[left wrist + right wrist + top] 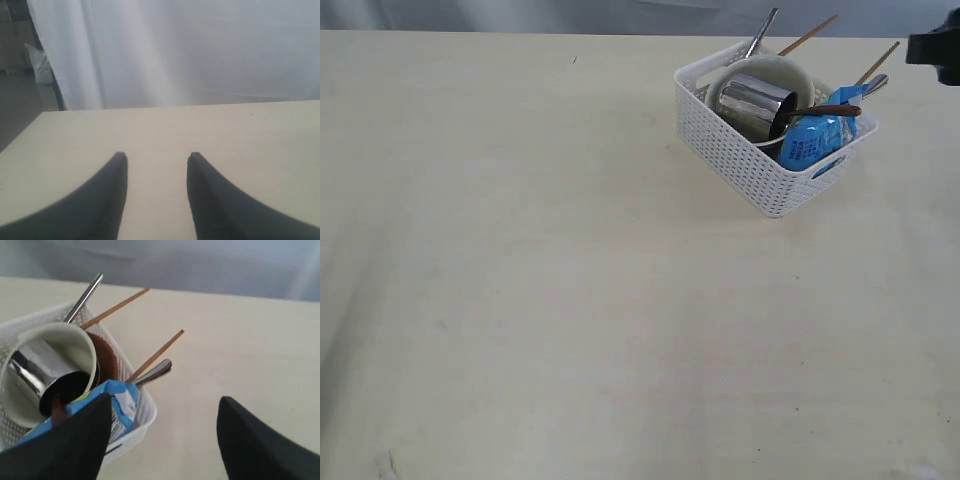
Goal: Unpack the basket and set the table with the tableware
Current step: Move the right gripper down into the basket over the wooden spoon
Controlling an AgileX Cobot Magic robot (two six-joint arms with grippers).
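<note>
The right gripper [162,440] hangs with its two black fingers [75,445] spread wide and nothing between them, close to one end of the white perforated plastic basket [760,175]. The left gripper [157,195] is also parted and holds nothing. Only bare tabletop shows in its gap, and beyond it are an edge of the table and a white curtain [175,50].

The basket sits on the wide pale cream table [570,300], near the far edge and toward its right-hand end, turned at an angle to that edge. It is still packed. A cream bowl [790,72] leans on its side inside, with a shiny steel cup [755,103] lying in its mouth, the cup's dark opening facing the blue snack bag [815,135]. The bag fills the end of the basket nearest the right gripper. A red-brown wooden spoon [832,111] lies across the bag's top.

Two thin wooden chopsticks [810,35] stick out over the rim toward the far edge, well apart from each other. A straight steel handle [762,30] rises beside one of them, and a rounded steel handle [875,85] pokes out by the other. I cannot tell which is the knife and which the fork. A small brown plate [107,362] stands on edge between the bowl and the basket wall.
</note>
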